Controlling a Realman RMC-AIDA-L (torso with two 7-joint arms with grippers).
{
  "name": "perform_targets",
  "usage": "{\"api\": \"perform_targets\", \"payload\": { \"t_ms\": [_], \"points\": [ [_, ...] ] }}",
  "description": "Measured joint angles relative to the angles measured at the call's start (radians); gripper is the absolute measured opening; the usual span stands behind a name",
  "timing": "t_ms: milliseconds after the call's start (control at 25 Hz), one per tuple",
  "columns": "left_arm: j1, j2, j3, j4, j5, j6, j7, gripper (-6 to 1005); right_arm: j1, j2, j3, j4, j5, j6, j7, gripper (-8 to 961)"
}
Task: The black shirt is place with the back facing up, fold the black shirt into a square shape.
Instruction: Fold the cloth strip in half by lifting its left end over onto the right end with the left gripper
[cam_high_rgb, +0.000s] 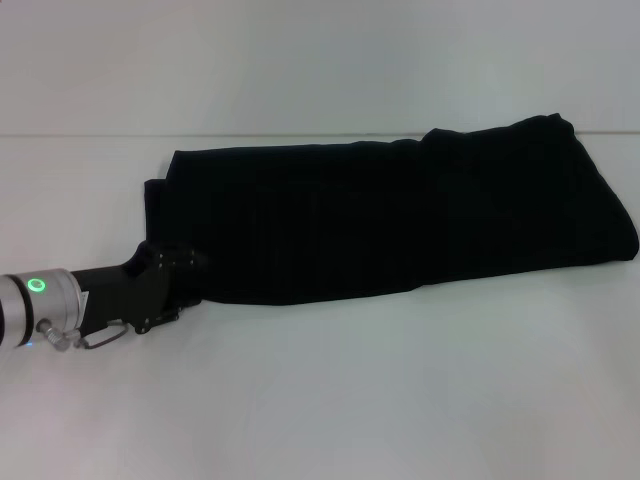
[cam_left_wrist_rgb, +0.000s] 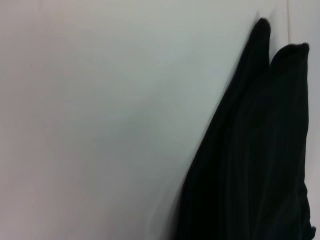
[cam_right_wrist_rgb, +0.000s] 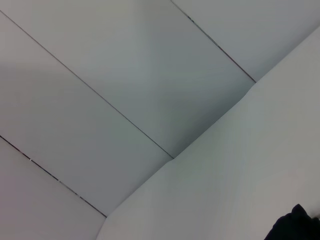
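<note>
Across the middle of the white table (cam_high_rgb: 320, 400), the large black soft-fabric T-shirt (cam_high_rgb: 400, 215) lay folded lengthwise into a long band, running from nine o'clock toward three o'clock, its right end bunched. That looked like the sleeve and side folds done, with the crosswise folds to a square left. At the band's eight o'clock corner sat the left gripper (cam_high_rgb: 185, 262), partly open. No right gripper showed.

Head camera looks down from afar; the left wrist camera sits close, showing the black shirt (cam_high_rgb: 400, 215) edge, the right mostly white surfaces.
</note>
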Motion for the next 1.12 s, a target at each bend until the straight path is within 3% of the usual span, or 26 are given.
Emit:
{"api": "perform_targets", "payload": {
  "t_ms": [440, 720, 1120],
  "points": [
    [-0.045, -0.010, -0.005, -0.007, -0.026, -0.096, 0.028, 559, -0.005, 0.000, 0.002, -0.001, 0.000, -0.001, 0.000, 670],
    [-0.054, -0.013, -0.002, -0.007, -0.134, -0.102, 0.102, 560, -0.006, 0.000, 0.003, -0.002, 0.000, -0.002, 0.000, 670],
    [-0.055, 0.003, 0.009, -0.045, -0.096, -0.130, 0.087, 546, -0.005, -0.001, 0.005, 0.000, 0.000, -0.001, 0.000, 670]
  ]
}}
